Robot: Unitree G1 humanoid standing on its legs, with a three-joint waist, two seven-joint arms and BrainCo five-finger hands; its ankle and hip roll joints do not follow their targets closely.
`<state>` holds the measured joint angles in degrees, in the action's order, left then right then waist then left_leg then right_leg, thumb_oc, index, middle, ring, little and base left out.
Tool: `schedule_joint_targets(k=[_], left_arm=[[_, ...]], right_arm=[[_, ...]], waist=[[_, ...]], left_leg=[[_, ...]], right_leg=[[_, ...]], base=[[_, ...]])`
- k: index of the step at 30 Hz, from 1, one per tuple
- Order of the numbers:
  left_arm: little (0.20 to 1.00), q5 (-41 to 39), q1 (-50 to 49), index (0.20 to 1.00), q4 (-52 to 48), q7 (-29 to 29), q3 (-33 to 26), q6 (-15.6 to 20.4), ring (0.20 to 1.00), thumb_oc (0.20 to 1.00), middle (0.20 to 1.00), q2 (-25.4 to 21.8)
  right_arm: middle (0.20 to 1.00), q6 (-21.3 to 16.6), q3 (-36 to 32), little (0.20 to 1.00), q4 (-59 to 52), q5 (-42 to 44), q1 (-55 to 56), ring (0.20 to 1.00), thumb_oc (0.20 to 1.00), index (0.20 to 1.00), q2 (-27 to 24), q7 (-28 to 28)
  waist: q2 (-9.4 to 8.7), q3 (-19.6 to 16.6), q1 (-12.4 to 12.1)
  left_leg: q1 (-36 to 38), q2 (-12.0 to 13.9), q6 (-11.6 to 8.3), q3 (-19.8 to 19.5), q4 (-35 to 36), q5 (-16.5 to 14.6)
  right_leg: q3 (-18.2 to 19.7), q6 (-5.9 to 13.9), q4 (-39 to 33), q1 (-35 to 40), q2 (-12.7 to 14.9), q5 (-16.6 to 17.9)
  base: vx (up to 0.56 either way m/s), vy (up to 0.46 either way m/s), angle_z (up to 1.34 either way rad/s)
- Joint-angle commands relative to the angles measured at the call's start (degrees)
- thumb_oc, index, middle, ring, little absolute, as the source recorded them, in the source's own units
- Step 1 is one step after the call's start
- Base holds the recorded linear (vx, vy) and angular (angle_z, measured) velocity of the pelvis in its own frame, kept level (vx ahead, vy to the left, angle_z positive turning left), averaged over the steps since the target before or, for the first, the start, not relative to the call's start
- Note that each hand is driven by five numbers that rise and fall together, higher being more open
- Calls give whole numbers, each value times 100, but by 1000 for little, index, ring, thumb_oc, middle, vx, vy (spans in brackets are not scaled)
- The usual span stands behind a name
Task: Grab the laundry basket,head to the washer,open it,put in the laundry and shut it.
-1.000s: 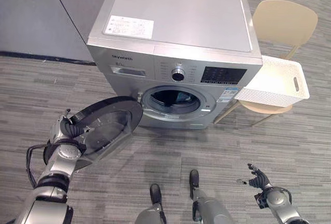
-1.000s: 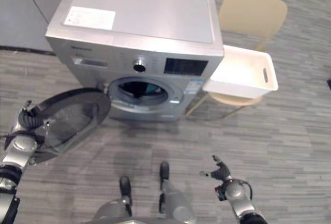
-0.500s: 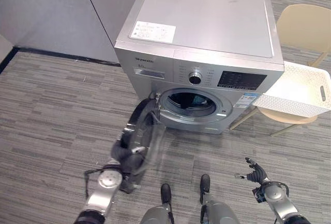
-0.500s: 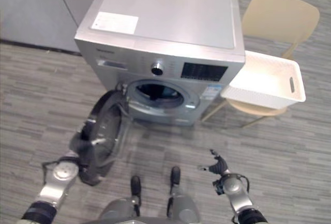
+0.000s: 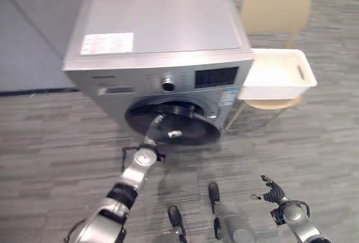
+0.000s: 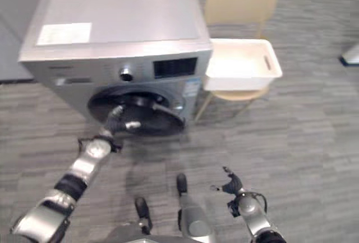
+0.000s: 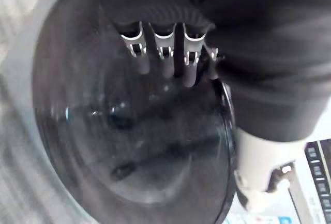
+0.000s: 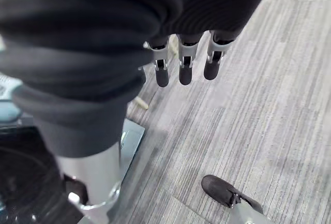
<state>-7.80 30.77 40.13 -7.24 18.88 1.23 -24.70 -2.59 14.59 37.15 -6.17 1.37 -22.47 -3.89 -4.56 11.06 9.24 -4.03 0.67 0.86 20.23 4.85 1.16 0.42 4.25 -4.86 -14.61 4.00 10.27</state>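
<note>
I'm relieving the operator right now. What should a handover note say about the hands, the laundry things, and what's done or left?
Left robot hand: fingers straight, pushing the round dark-glass washer door, still ajar, towards the silver front-loading washing machine.
Right robot hand: idle, relaxed, low over the grey striped floor.
White plastic laundry basket: sitting on the beige chair beside the washer; I can't see any laundry in it.
Done: door swung nearly shut.
Left: confirm that it is latched, then withdraw the left hand.

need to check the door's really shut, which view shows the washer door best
The left eye view: the round dark washer door still stands ajar from the washer front, the left hand pressing it with straight fingers. The right eye view shows the same. The left wrist view shows close-up glass; the right wrist view shows a dark edge.
</note>
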Motion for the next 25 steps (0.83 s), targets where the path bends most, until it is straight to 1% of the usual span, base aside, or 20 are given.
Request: schedule_joint_targets(k=[1,3,4,7,8,10,12,13,14,15,16,18,19,21,24,25], left_arm=[[1000,869,662,1000,861,-406,115,183,1000,1000,1000,-396],[1000,1132,994,1000,1400,-445,200,145,1000,1000,1000,-593],[1000,1216,994,1000,1467,-454,172,152,1000,1000,1000,-654],[1000,1159,769,1000,1224,-469,43,212,1000,1000,1000,-636],[1000,1022,216,1000,617,-461,-145,311,1000,1000,1000,-534],[1000,1023,200,1000,603,-460,-151,304,1000,1000,1000,-535],[1000,815,-576,1000,-188,-443,-452,374,1000,1000,1000,-314],[1000,403,-1586,1000,-1059,-304,-879,534,1000,1000,1000,-39],[1000,405,-1608,1000,-1078,-302,-887,525,1000,1000,1000,-39],[1000,347,-2261,1000,-1496,-195,-1094,562,1000,1000,1000,84],[1000,248,-2507,1000,-1569,-153,-1201,580,1000,1000,1000,150],[1000,118,-2997,1000,-1580,-17,-1361,567,1000,1000,1000,276],[1000,112,-3368,1000,-1400,146,-1414,508,1000,1000,1000,359],[1000,158,-3515,1000,-1299,220,-1408,491,1000,1000,1000,389],[1000,400,-3809,1000,-389,416,-1352,386,1000,1000,1000,475],[1000,401,-3808,1000,-384,415,-1350,390,1000,1000,1000,476]], right_arm=[[1000,-216,-4,1000,-130,192,-142,1000,1000,1000,-345,-84],[1000,-270,66,1000,-129,194,-170,1000,1000,1000,-374,-75],[1000,-297,91,1000,-147,170,-165,1000,1000,1000,-393,-79],[1000,-321,83,1000,-170,181,-111,1000,1000,1000,-396,-63],[1000,-337,-12,1000,-149,177,-35,1000,1000,1000,-336,-65],[1000,-338,-7,1000,-150,177,-30,1000,1000,1000,-339,-65],[1000,-317,-118,1000,-120,161,9,1000,1000,1000,-254,-100],[1000,-286,-346,1000,-64,160,20,1000,1000,1000,-135,-181],[1000,-286,-339,1000,-65,160,27,1000,1000,1000,-137,-182],[1000,-278,-483,1000,-29,150,17,1000,1000,1000,-58,-200],[1000,-280,-532,1000,-9,146,20,1000,1000,1000,-36,-214],[1000,-275,-628,1000,28,149,19,1000,1000,1000,13,-222],[1000,-269,-680,1000,68,142,31,1000,1000,1000,24,-225],[1000,-268,-707,1000,78,124,51,1000,1000,1000,23,-225],[1000,-296,-662,1000,140,119,45,1000,1000,1000,57,-225],[1000,-297,-662,1000,140,119,46,1000,1000,1000,57,-225]], waist=[[142,-142,-42],[121,-141,-9],[113,-132,-11],[110,-150,-47],[135,-193,-122],[138,-196,-114],[169,-245,-198],[199,-325,-346],[200,-325,-338],[215,-377,-440],[222,-408,-492],[233,-452,-577],[250,-489,-649],[258,-509,-668],[274,-633,-777],[274,-631,-775]], left_leg=[[-398,124,-101,-647,-143,-76],[-461,140,-116,-636,-146,-32],[-454,147,-125,-640,-132,-20],[-427,145,-145,-656,-94,-6],[-349,123,-158,-734,-54,-9],[-345,122,-158,-739,-53,-9],[-256,103,-156,-798,-42,-24],[-126,87,-154,-894,-18,-38],[-116,87,-154,-897,-16,-39],[-36,76,-154,-966,-4,-46],[0,74,-154,-986,6,-46],[73,63,-152,-1060,13,-48],[153,58,-150,-1119,6,-45],[190,54,-150,-1152,7,-49],[326,53,-170,-1268,3,-54],[329,53,-170,-1271,3,-54]], right_leg=[[11,407,455,109,-66,-648],[7,410,456,49,-76,-616],[-8,413,450,54,-78,-620],[-45,409,429,81,-75,-631],[-113,383,394,197,-59,-684],[-118,383,390,205,-59,-684],[-184,360,358,346,-52,-732],[-264,334,293,565,-49,-781],[-268,334,287,578,-49,-780],[-335,318,245,710,-50,-817],[-361,313,221,780,-55,-835],[-403,303,198,900,-57,-860],[-465,285,198,1023,-59,-900],[-494,276,184,1086,-55,-915],[-643,245,179,1301,-46,-1009],[-646,245,177,1306,-45,-1010]], base=[[-6,-17,-12],[-21,-32,-17],[-17,-39,-16],[12,-26,-1],[21,-36,4],[20,-24,8],[59,-53,20],[61,-69,24],[62,-98,43],[33,-63,42],[41,-89,37],[26,-68,19],[22,-58,24],[17,-37,23],[31,-24,26],[16,-4,26]])
